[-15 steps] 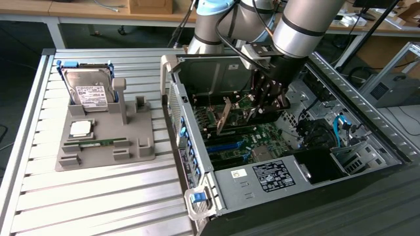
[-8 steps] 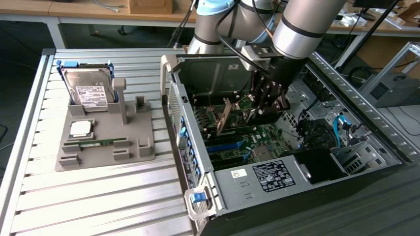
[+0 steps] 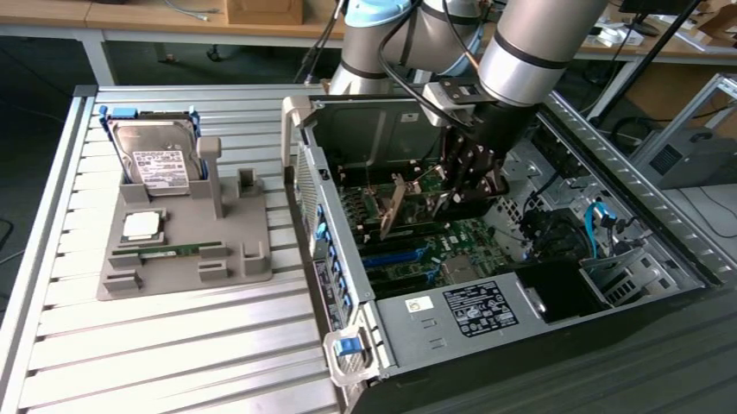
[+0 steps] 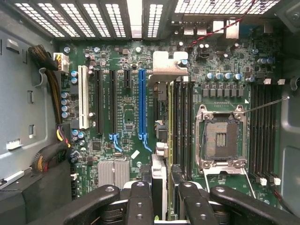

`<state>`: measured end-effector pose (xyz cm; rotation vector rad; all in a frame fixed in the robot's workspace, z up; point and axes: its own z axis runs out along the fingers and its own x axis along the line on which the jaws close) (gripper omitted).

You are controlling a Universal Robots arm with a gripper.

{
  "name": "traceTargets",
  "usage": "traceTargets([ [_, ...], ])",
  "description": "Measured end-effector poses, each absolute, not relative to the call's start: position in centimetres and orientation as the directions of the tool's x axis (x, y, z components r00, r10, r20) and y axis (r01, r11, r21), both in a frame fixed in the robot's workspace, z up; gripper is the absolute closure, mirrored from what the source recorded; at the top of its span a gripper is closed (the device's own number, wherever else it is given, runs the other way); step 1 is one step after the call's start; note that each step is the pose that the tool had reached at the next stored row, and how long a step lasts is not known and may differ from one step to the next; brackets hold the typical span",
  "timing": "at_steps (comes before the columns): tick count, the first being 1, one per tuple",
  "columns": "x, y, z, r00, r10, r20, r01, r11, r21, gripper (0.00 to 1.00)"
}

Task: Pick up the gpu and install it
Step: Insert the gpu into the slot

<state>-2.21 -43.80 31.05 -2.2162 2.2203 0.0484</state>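
The black-fingered gripper (image 3: 470, 177) is clamped on the gpu (image 3: 394, 207), a thin flat card held edge-on inside the open metal case (image 3: 484, 310). From the wrist, its silver bracket (image 4: 169, 63) hangs over the green motherboard (image 4: 122, 122), beside the blue slot (image 4: 141, 105).

One hard drive (image 3: 158, 159) – one computer case (image 3: 461, 310) – one gpu (image 3: 392, 207).
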Motion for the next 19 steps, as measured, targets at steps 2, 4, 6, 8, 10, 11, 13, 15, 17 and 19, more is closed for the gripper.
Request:
traceTargets([
  [2, -2.21, -43.83, 31.0, -0.002, -1.0, -0.025, -1.0, 0.002, 0.019, 0.73],
  [4, -2.21, -43.86, 30.96, -0.002, -1.0, -0.025, -1.0, 0.002, 0.019, 0.73],
  [6, -2.21, -43.91, 30.92, -0.002, -1.0, -0.025, -1.0, 0.002, 0.019, 0.73],
  [8, -2.21, -43.94, 30.88, -0.002, -1.0, -0.025, -1.0, 0.002, 0.019, 0.73],
  [10, -2.21, -43.98, 30.84, -0.002, -1.0, -0.025, -1.0, 0.002, 0.019, 0.73],
  [11, -2.21, -44.01, 30.8, -0.002, -1.0, -0.025, -1.0, 0.002, 0.019, 0.73],
  [13, -2.21, -44.05, 30.76, -0.002, -1.0, -0.025, -1.0, 0.002, 0.019, 0.73],
  [15, -2.22, -44.09, 30.72, -0.002, -1.0, -0.025, -1.0, 0.002, 0.019, 0.73],
  [17, -2.22, -44.13, 30.67, -0.002, -1.0, -0.025, -1.0, 0.002, 0.019, 0.73],
  [19, -2.22, -44.17, 30.63, -0.002, -1.0, -0.025, -1.0, 0.002, 0.019, 0.73],
])
